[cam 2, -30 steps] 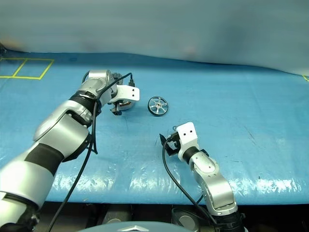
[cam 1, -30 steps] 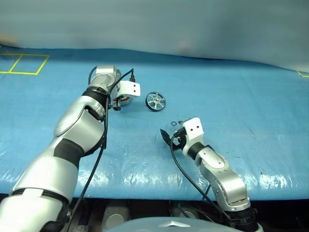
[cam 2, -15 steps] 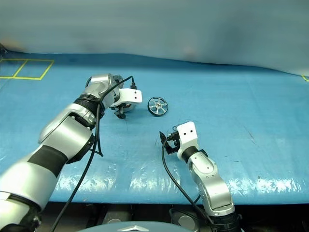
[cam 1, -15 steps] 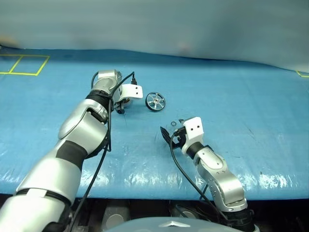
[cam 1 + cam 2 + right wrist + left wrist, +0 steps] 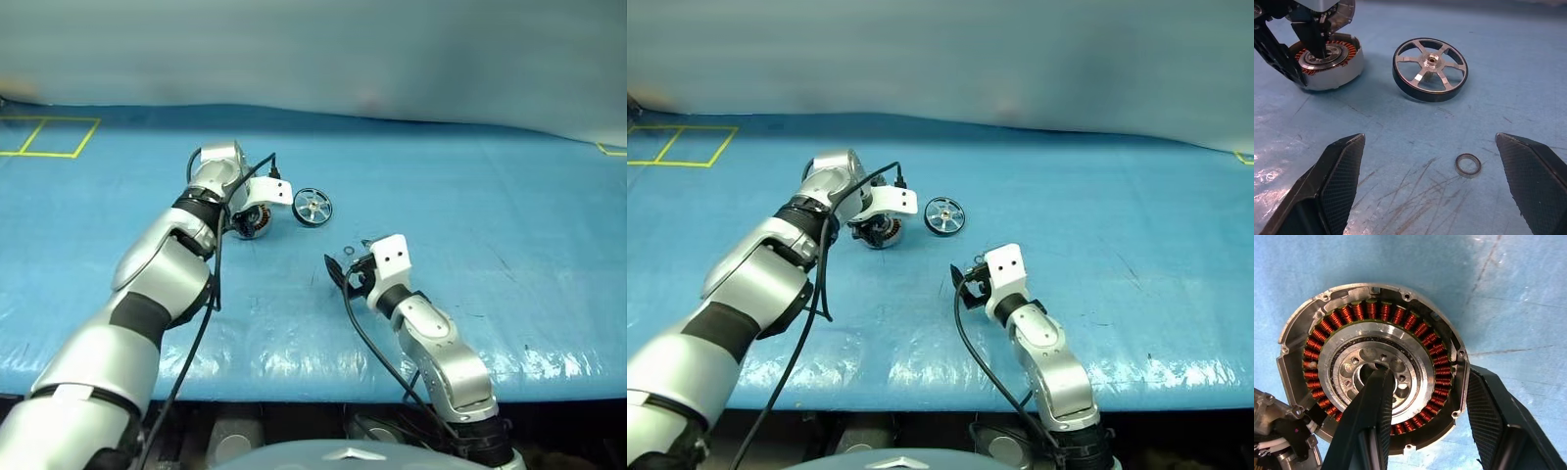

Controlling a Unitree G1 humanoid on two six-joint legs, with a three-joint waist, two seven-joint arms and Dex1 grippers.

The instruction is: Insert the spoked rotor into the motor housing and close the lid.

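One left-gripper [image 5: 1425, 426] finger inside the motor housing [image 5: 1371, 367], one outside its rim; right jaws spread.

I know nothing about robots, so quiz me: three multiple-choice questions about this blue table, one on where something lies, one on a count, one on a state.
1. Where does the small silver ring lie?
A. inside the wheel
B. on the blue mat, nearer the right claw than the wheel
C. on the coils

2. How many spokes has the dark-rimmed silver spoked wheel?
A. three
B. six
C. ten

3. How does the round grey metal puck ringed with copper coils stand?
A. uncovered, no wheel in it
B. lid shut
C. wheel already fitted

Answers: 1 B, the ring sits alone on the mat between the claw's fingers and the wheel. 2 B, six silver arms run from hub to rim. 3 A, the coils and silver centre show bare, with one finger of the left claw over the centre.
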